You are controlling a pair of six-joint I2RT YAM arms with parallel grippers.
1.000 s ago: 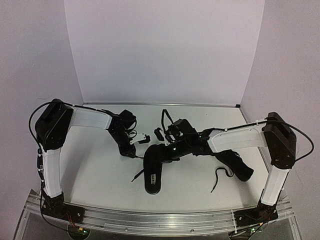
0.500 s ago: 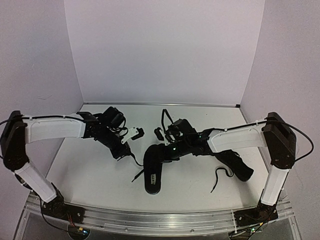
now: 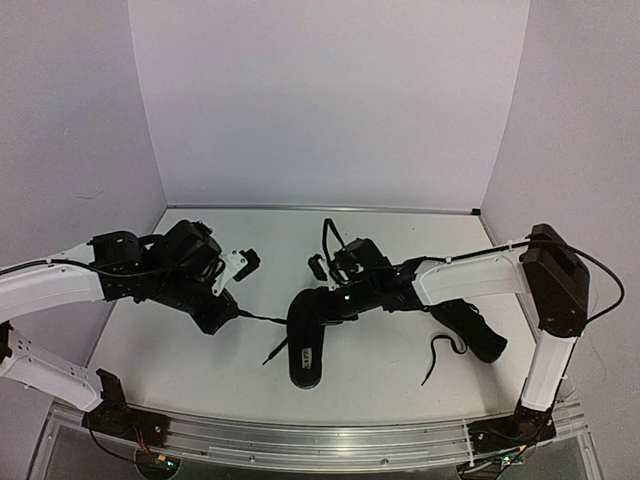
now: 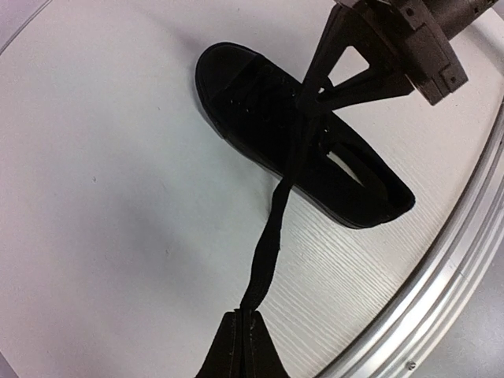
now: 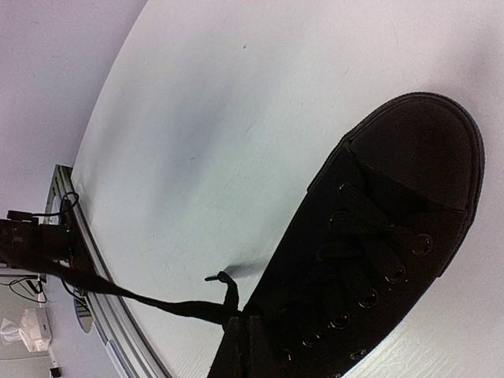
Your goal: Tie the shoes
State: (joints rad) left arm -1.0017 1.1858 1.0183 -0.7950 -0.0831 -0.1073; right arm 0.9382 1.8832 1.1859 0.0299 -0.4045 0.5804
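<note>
1. I am holding my left claw (image 4: 244,316) clamped shut on one lace (image 4: 268,236) of the first shoe (image 4: 303,161). The shoe is lying on the table (image 3: 190,370) just to the right of this claw, and the lace is running taut between them. If I am pulling harder than the shoe can resist, the shoe is likely to slide or twist toward the claw and the lacing will not tighten.
2. My right claw (image 4: 313,94) is also closed, with its tips pressing into the lacing directly beneath it. I cannot tell whether it is pinching a lace or only pinning the shoe. If it is merely resting there, my left pull is probably going to drag the shoe out from under it.
3. I am gripping the thin lace at the very tips of the left claw. A sharper tug risks it slipping free, and then all the tension is going at once.
4. A loose lace end (image 3: 272,352) is lying on the table between my left claw and the shoe, on the near side of the taut lace. If I am crossing over it carelessly, it could snag or end up in the wrong loop.
5. The second shoe (image 3: 470,330) is sitting behind my right claw, under that forearm, with its own lace (image 3: 438,352) trailing toward me. Any sweep of the right arm back that way could catch it.
</note>
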